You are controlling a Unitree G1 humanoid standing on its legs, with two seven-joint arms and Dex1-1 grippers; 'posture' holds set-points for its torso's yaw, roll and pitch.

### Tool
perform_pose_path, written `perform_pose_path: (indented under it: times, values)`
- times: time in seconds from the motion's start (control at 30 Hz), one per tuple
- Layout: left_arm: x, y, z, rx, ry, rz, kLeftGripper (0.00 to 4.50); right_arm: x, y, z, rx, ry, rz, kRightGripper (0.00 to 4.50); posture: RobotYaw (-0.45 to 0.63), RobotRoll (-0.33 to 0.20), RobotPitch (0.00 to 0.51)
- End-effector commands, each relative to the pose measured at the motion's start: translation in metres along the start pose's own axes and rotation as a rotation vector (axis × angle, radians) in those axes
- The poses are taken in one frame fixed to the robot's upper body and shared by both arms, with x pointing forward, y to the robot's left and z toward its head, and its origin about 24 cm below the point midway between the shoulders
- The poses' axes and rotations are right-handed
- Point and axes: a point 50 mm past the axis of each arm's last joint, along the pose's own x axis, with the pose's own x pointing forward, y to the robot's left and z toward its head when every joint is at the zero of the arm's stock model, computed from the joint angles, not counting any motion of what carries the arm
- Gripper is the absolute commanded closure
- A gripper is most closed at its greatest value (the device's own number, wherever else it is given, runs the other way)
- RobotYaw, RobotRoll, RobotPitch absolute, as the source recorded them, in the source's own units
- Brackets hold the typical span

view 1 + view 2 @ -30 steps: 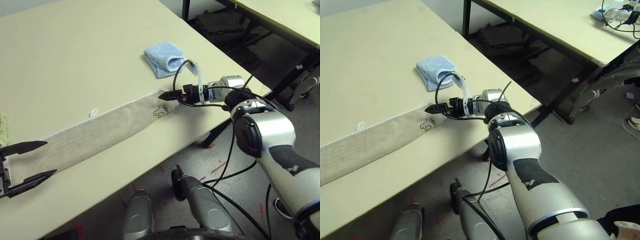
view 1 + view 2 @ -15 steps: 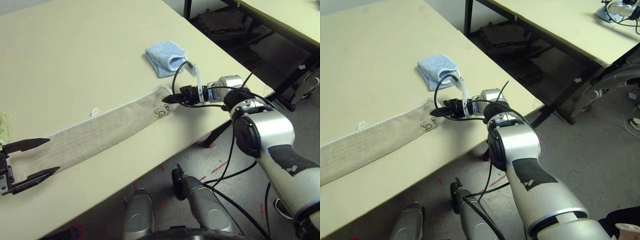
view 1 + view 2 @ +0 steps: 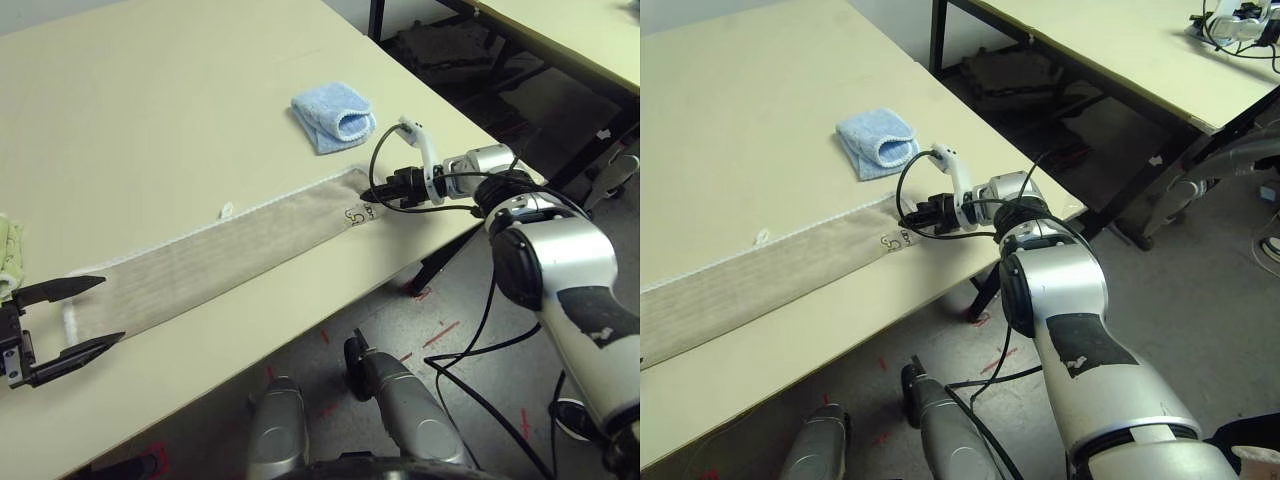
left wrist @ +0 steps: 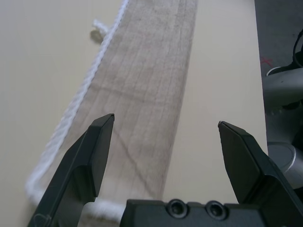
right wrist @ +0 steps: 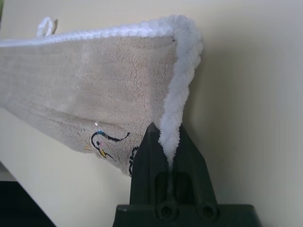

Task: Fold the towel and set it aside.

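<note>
one long beige strip of towel (image 3: 230, 245) lies across the worktop (image 3: 180, 100), near its front edge, and the right gripper (image 5: 168, 127) has its fingers closed on the white-trimmed end, beside the embroidery! over at the other end, the left gripper (image 3: 115, 308) holds its fingers wide apart, nothing between them gripped. beyond the right gripper sits a folded blue cloth (image 3: 333, 117); a green cloth (image 3: 9, 257) lies by the left.
</note>
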Motion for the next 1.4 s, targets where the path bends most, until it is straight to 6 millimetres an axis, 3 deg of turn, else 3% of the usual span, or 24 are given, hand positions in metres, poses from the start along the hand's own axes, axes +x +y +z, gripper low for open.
perform_pose_path:
  times: [0.03, 0.23, 0.43, 0.9, 1.4]
  values:
    - [-0.002, -0.002, -0.004, -0.011, 0.012, 0.007, 0.0, -0.008, -0.007, -0.001, -0.044, 0.043, -0.083, 4.48, 0.02, 0.0, 0.237]
    - [-0.003, -0.003, -0.006, -0.014, 0.012, 0.008, 0.0, -0.016, -0.014, -0.003, -0.085, 0.095, -0.159, 4.48, 0.02, 0.0, 0.235]
    - [-0.002, -0.003, -0.007, -0.016, 0.012, 0.008, 0.0, -0.023, -0.011, 0.011, -0.123, 0.081, -0.185, 4.48, 0.01, 0.0, 0.232]
    - [0.001, 0.001, -0.009, -0.016, 0.012, 0.001, 0.0, -0.015, 0.035, 0.054, -0.326, 0.232, -0.06, 4.48, 0.0, 0.0, 0.23]
    - [-0.001, 0.004, -0.013, -0.022, 0.018, 0.011, 0.0, -0.002, 0.078, 0.071, -0.385, 0.329, 0.129, 4.48, 0.0, 0.0, 0.229]
